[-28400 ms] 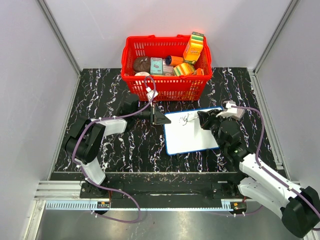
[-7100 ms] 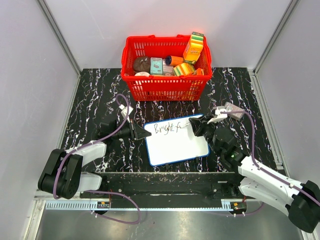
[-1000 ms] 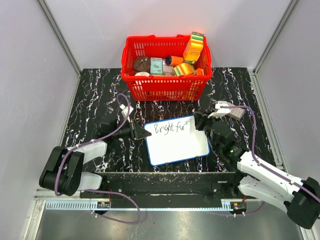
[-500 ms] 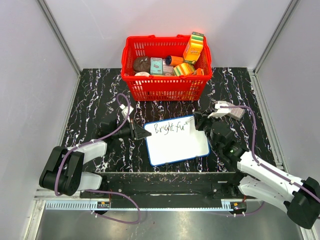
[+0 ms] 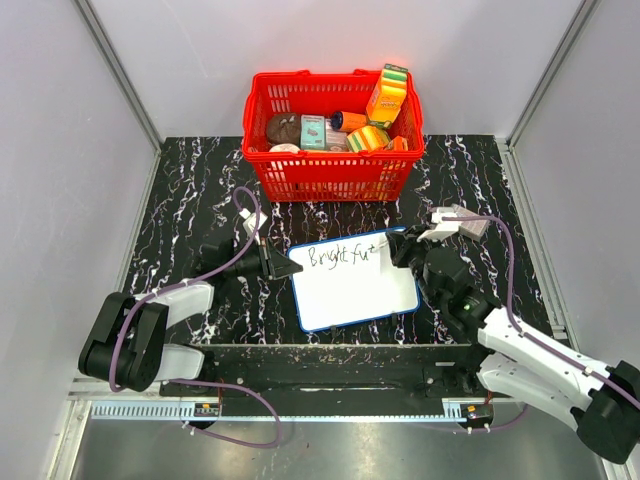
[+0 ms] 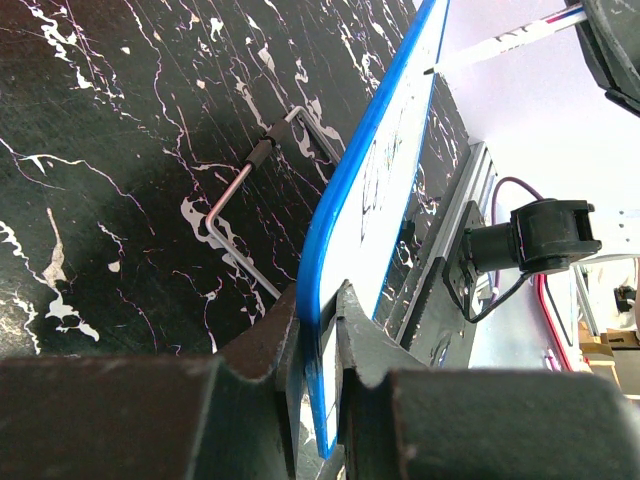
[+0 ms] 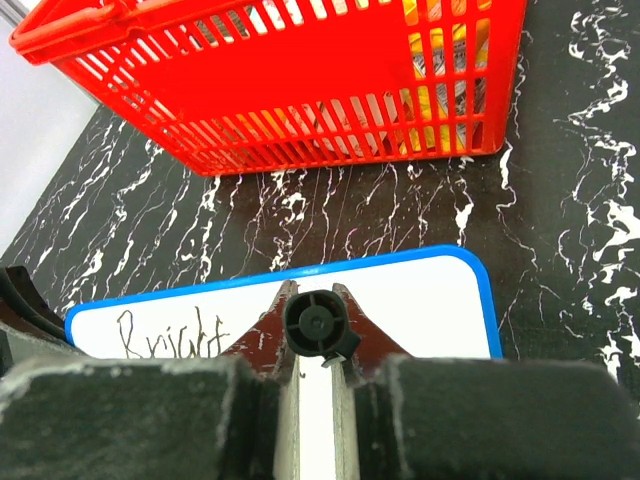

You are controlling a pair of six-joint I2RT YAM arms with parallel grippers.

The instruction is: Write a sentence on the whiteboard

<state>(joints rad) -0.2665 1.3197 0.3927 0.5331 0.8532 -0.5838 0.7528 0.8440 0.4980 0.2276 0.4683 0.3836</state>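
1. Top external view: the whiteboard (image 5: 352, 290) is held up at a tilt over the black marbled table (image 5: 200, 190), in front of the red basket (image 5: 330, 175), with its long axis running left to right between the two arms. The sentence (image 5: 345, 256) so far reads roughly "Bright fut" along the far edge. The left gripper (image 5: 285, 268) is at the board's left edge. The right gripper (image 5: 400, 248) hangs over the far right corner, just past the last letter. Judged from here, the blank board lies to the right of and below the lettering, on the right arm's side, and little room is left on that first line.

2. Left wrist view: the left gripper (image 6: 320, 310) is clenched on the whiteboard's (image 6: 400, 190) blue rim, which runs away from the camera. A bent wire stand (image 6: 245, 190) shows beneath the board. At the far end the marker (image 6: 500, 45) slants down, its tip at the white surface.

3. Right wrist view: the right gripper (image 7: 316, 295) is clamped on the marker (image 7: 318, 325), seen end-on. "Bright" (image 7: 170, 335) sits to its left, and bare whiteboard (image 7: 420, 300) lies to its right.
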